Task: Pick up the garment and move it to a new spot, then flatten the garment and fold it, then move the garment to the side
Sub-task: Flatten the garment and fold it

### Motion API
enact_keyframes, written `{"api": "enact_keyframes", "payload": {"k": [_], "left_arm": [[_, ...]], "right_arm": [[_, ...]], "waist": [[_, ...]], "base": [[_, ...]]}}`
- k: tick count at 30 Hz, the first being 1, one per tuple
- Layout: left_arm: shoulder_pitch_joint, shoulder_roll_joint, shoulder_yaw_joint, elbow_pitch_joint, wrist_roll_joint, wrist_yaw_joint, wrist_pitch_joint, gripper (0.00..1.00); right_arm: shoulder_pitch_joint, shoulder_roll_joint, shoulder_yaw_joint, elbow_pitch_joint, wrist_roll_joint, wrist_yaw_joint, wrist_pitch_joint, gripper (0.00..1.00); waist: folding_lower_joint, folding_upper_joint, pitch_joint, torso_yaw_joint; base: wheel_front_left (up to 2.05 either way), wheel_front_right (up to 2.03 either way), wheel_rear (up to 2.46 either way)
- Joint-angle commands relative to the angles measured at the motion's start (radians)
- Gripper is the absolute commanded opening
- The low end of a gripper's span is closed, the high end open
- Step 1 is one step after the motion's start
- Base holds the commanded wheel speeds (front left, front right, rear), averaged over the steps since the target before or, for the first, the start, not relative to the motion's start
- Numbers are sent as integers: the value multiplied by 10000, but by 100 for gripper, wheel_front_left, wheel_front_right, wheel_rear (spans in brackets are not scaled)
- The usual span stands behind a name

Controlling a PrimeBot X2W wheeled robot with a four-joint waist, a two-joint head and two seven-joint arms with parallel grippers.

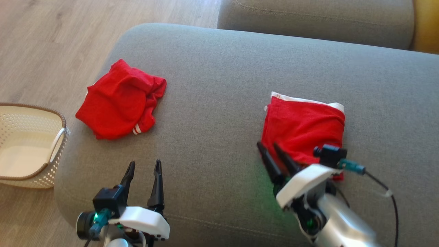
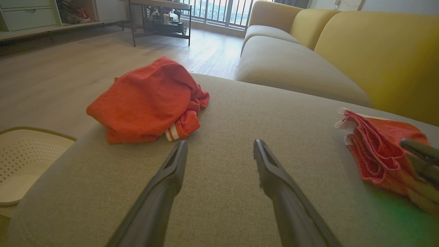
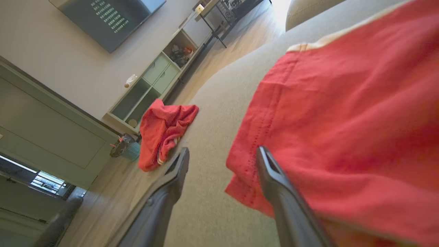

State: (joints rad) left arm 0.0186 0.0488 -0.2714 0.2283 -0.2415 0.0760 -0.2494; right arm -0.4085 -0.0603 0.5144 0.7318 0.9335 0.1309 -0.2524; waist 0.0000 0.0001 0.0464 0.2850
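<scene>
A folded red garment (image 1: pixel 303 128) with a white band along its far edge lies on the right of the grey sofa cushion (image 1: pixel 219 61). My right gripper (image 1: pixel 267 145) is open at the garment's near left corner. In the right wrist view (image 3: pixel 223 150) one finger (image 3: pixel 274 178) lies over the red cloth (image 3: pixel 343 120) and the other over bare cushion. A second red garment (image 1: pixel 120 101), crumpled and with white stripes at one cuff, sits at the cushion's left end (image 2: pixel 147 101). My left gripper (image 1: pixel 144 162) is open over bare cushion, nearer to me than that heap (image 2: pixel 220 142).
A cream perforated basket (image 1: pixel 51 171) with a brown rim stands on the wooden floor left of the cushion (image 2: pixel 31 147). Another grey cushion (image 1: pixel 308 20) lies beyond. A yellow sofa back (image 2: pixel 377 51) rises at the right.
</scene>
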Motion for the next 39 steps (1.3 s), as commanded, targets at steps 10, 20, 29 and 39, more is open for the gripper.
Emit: {"api": "enact_keyframes", "payload": {"k": [10,20,29,39], "left_arm": [[-311,14,376,-242,31,40,-124,100],[-174,14,635,-649,42,93,-124,100],[-246,14,730,-941,40,244,-124,100],[217,14,720,-958,102,304,-124,100]], "right_arm": [[-108,101,1037,631,704,-2,-93,100],[-257,101,-437,1,-800,-2,-93,100],[850,-387,-3741,-2567,-7176,-2,-93,100],[3272,92,-5680,-5576,-8897,-2,-93,100]], "waist": [[0,-1,-137,-184],[0,-1,-816,-1156],[0,-1,-900,-2011],[0,-1,-755,-2371]], "base": [[0,0,0],[0,0,0],[0,0,0],[0,0,0]]}}
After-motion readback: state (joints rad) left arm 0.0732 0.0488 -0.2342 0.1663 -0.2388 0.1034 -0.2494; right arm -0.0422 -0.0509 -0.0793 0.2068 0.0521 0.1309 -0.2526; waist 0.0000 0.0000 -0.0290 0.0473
